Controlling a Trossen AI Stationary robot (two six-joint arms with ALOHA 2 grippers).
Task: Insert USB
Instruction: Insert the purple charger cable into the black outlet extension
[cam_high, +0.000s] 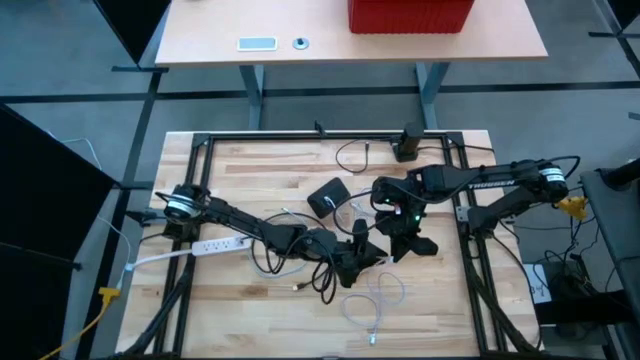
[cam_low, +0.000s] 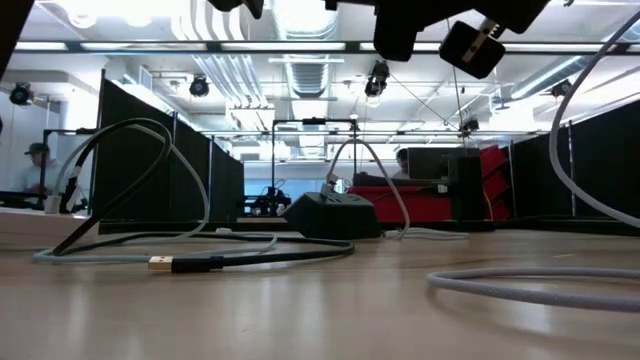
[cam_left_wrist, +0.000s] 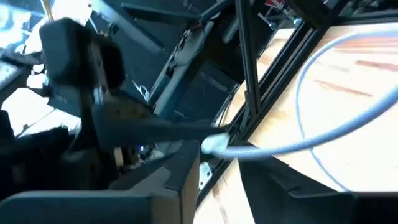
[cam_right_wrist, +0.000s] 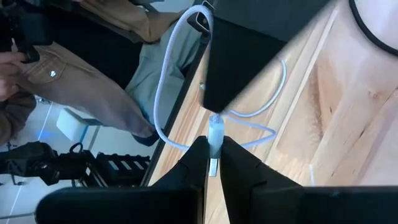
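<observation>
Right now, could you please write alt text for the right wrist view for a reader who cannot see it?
The right gripper is shut on a pale USB plug, its cable looping away over the wooden table. A dark finger of the left gripper is just beyond; a person in tan clothing stands past the table edge.

White USB plug (cam_right_wrist: 214, 138), upright, clamped between dark fingers (cam_right_wrist: 198, 163)

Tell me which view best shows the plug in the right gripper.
Right wrist view: the pale USB plug sits pinched in the right gripper, its metal tip showing. The high view shows only the gripper over it; low and left wrist views don't show it clearly.
</observation>
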